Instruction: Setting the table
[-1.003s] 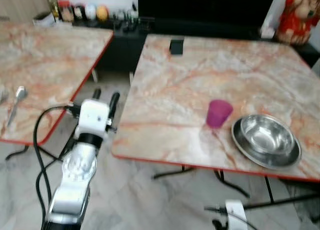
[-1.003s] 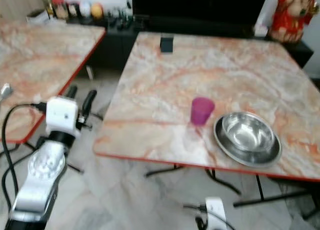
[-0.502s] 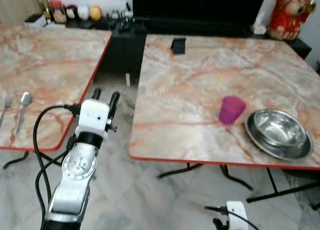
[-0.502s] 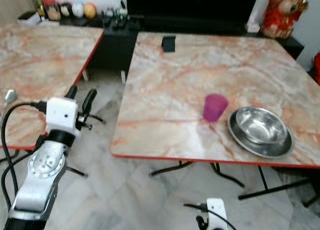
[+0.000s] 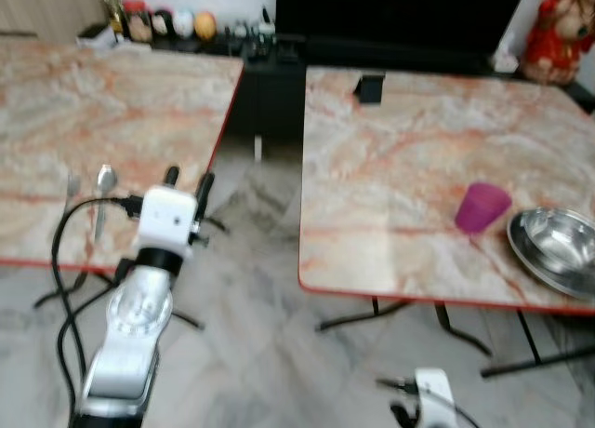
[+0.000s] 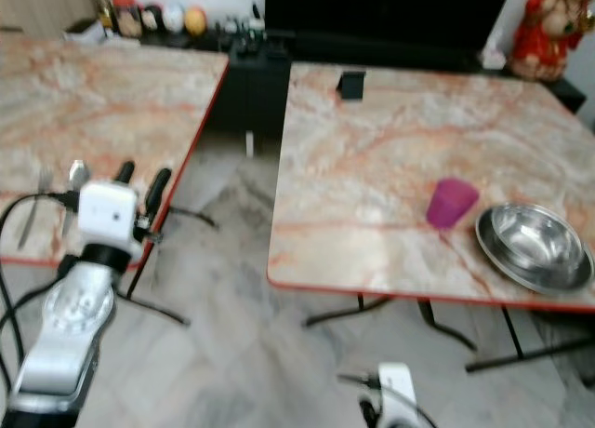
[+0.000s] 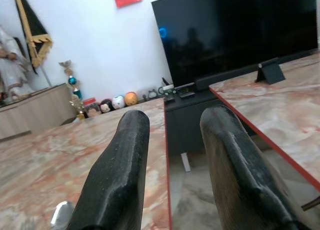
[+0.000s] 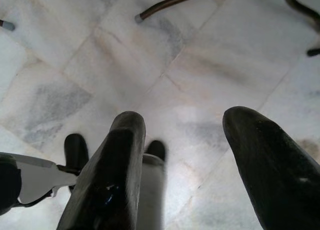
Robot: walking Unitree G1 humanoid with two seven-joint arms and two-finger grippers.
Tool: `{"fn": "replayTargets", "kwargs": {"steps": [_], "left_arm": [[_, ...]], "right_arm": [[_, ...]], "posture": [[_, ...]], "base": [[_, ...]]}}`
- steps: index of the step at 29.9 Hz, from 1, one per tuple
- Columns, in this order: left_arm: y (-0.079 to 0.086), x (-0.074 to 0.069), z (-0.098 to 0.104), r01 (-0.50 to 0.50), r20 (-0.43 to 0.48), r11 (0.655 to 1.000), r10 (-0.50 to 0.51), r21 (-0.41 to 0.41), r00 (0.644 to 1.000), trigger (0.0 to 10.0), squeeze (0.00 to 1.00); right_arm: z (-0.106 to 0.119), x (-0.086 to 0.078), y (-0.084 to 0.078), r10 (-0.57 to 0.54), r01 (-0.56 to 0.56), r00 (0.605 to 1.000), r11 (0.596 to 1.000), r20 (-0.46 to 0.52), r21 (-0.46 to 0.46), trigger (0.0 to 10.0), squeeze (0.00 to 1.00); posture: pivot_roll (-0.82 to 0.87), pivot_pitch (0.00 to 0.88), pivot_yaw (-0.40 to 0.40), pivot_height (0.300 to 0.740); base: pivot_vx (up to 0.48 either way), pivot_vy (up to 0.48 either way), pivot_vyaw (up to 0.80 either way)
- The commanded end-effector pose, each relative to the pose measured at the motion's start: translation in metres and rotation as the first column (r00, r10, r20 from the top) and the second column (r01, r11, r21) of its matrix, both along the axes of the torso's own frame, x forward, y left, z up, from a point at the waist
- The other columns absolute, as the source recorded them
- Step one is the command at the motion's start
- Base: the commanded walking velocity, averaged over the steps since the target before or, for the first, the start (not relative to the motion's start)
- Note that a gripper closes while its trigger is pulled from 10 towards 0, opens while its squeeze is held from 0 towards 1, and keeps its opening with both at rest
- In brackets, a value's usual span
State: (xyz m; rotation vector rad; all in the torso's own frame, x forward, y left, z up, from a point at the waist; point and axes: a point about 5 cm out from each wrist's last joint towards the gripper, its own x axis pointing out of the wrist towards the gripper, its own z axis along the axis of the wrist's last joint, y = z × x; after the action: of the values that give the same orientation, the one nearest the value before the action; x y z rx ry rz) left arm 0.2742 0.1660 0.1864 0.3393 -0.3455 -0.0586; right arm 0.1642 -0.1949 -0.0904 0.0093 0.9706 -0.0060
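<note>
A spoon (image 5: 104, 191) and a fork (image 5: 72, 182) lie near the front edge of the left marble table (image 5: 84, 102). On the right marble table (image 5: 409, 158) a purple cup (image 5: 482, 207) stands beside a steel bowl (image 5: 558, 251) at the front right. My left gripper (image 5: 187, 178) is raised over the right edge of the left table, just right of the spoon, open with nothing between its fingers (image 7: 127, 160). My right gripper (image 8: 185, 135) hangs low over the floor, open and holding nothing.
A small black stand (image 5: 369, 88) sits at the right table's far edge. A dark TV unit (image 5: 279, 56) with ornaments (image 5: 167, 23) runs along the back wall, with a red figurine (image 5: 558, 28) at the right. Marble floor (image 5: 251, 298) and table legs (image 5: 381, 316) lie between the tables.
The camera has swung left, so both tables sit further right in the picture, and so do the fork and the spoon. My left arm holds the same pose.
</note>
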Motion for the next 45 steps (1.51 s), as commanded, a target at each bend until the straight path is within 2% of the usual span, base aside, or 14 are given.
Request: {"fn": "replayTargets", "kwargs": {"steps": [1, 26, 45], "left_arm": [[-0.0051, -0.0004, 0.0005, 0.016, 0.001, 1.000, -0.016, -0.002, 1.000, 10.0, 0.00], [-0.0054, -0.0006, 0.0006, 0.010, 0.004, 1.000, -0.010, -0.007, 1.000, 10.0, 0.00], [-0.0030, -0.0026, -0.0019, 0.001, -0.001, 1.000, -0.001, -0.005, 1.000, 10.0, 0.00]], "right_arm": [[-0.0002, -0.0029, -0.0061, -0.006, 0.005, 1.000, 1.000, -0.004, -0.015, 10.0, 0.00], [0.0002, -0.0021, -0.0062, 0.019, -0.019, 1.000, 0.999, -0.004, -0.027, 10.0, 0.00], [-0.0003, -0.0036, -0.0055, -0.016, 0.016, 1.000, 1.000, 0.008, -0.015, 10.0, 0.00]], "posture": [[0.07, 0.000, -0.053, 0.740], [0.07, 0.000, -0.055, 0.740], [0.08, 0.000, -0.055, 0.740]], "base": [[0.000, 0.289, 0.00], [0.000, 0.287, 0.00], [0.000, 0.287, 0.00]]}}
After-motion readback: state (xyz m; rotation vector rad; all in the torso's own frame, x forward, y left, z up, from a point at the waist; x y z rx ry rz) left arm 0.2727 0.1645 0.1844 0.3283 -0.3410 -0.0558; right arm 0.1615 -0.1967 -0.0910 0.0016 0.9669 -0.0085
